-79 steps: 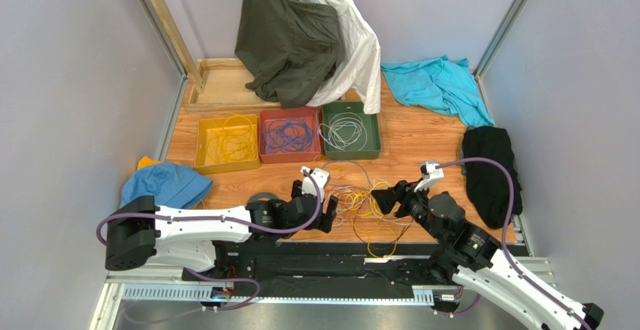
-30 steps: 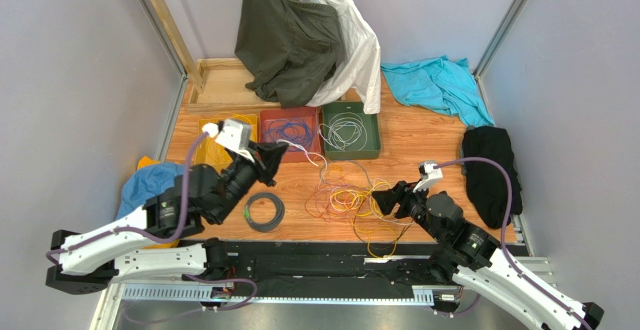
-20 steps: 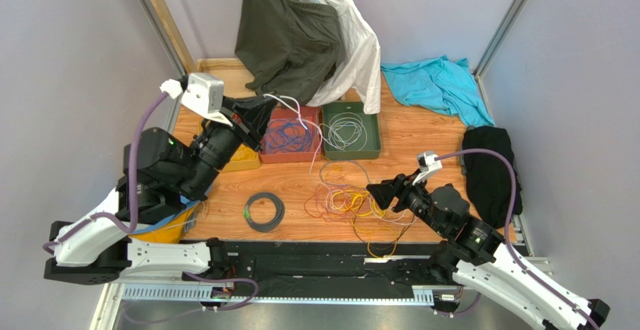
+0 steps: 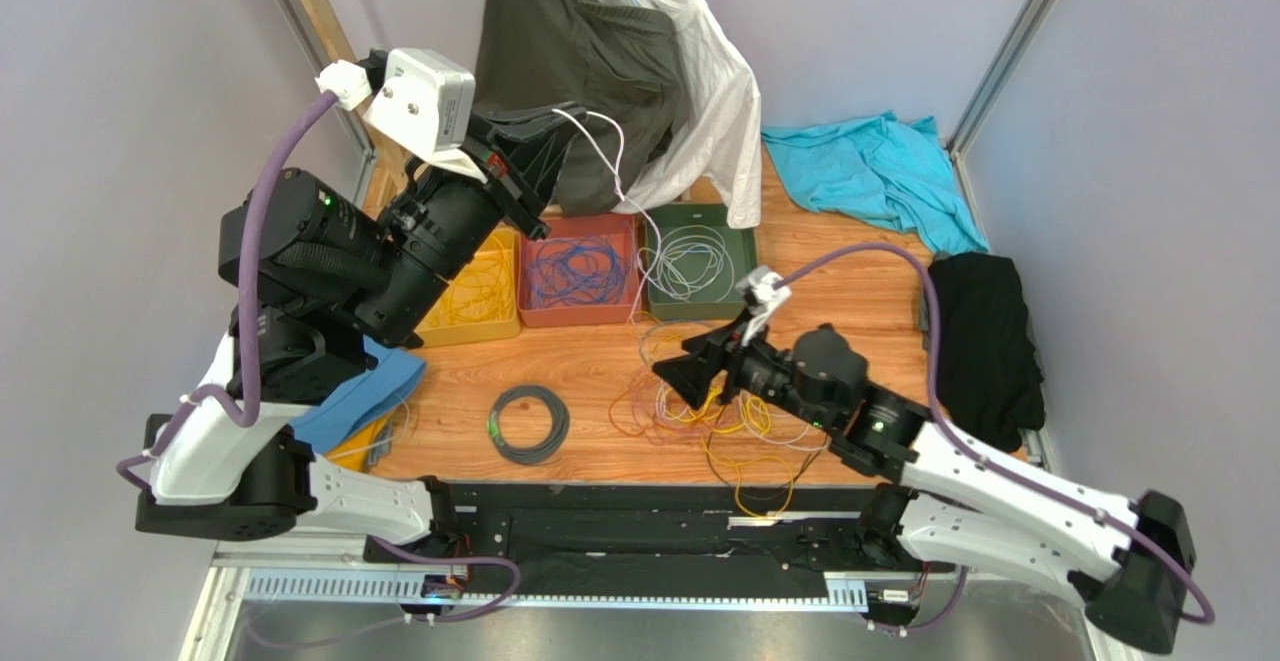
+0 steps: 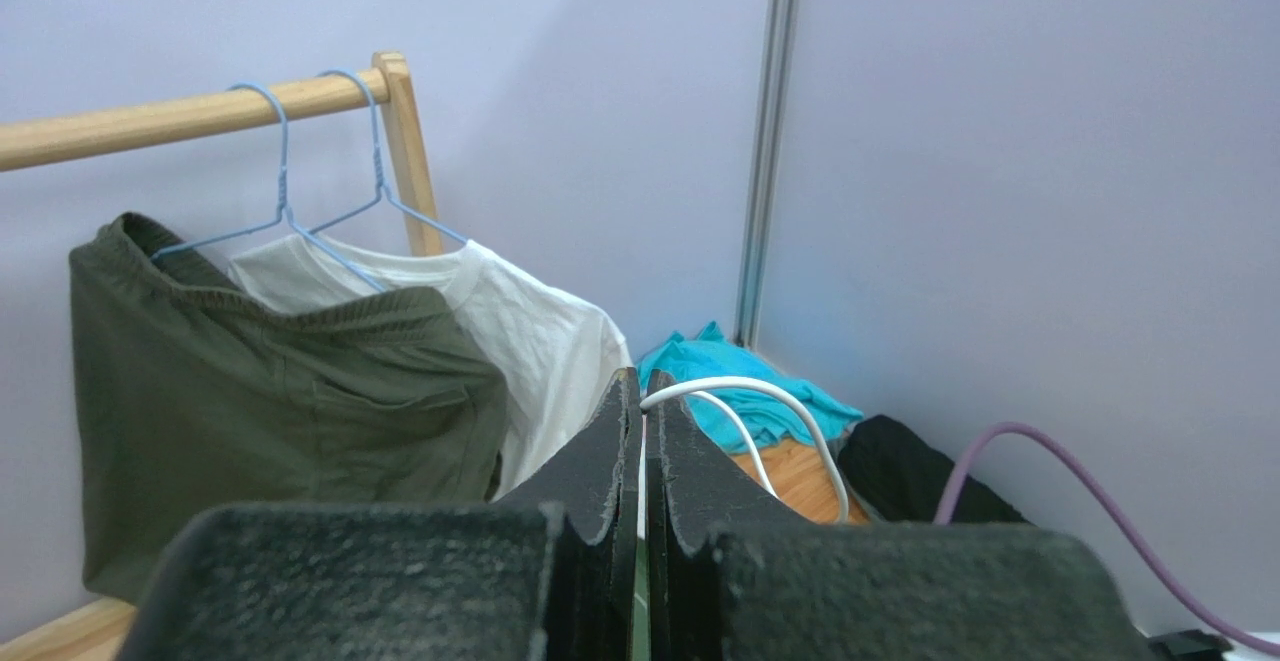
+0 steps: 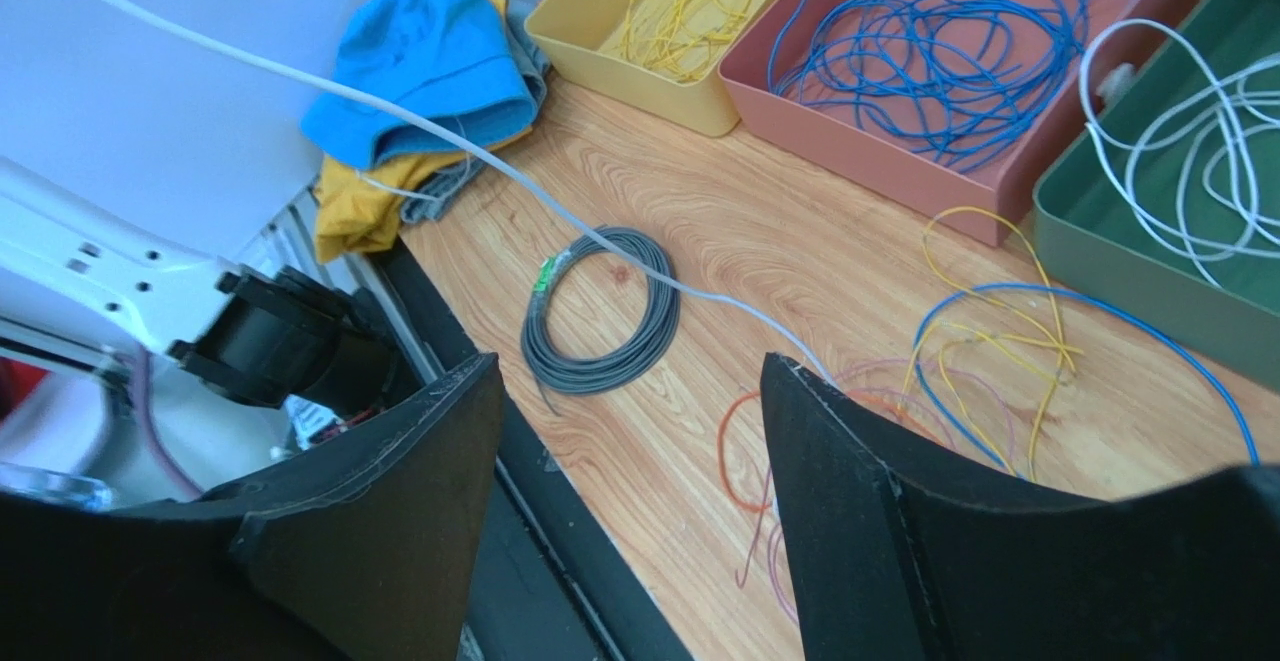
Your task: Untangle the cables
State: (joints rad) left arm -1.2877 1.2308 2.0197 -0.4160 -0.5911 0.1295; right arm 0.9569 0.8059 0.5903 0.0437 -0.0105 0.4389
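Pinching white cable, left pincer (high) well above table.

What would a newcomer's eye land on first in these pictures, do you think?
The left gripper, raised high near the hanging clothes, is pinching a white cable that trails down to the table. Below, a colourful tangle of cables lies on the table, with the open right gripper by its left edge.

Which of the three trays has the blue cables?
The red tray in the middle holds the blue cables; the yellow tray on its left holds yellow cables, the green tray on its right white cables.
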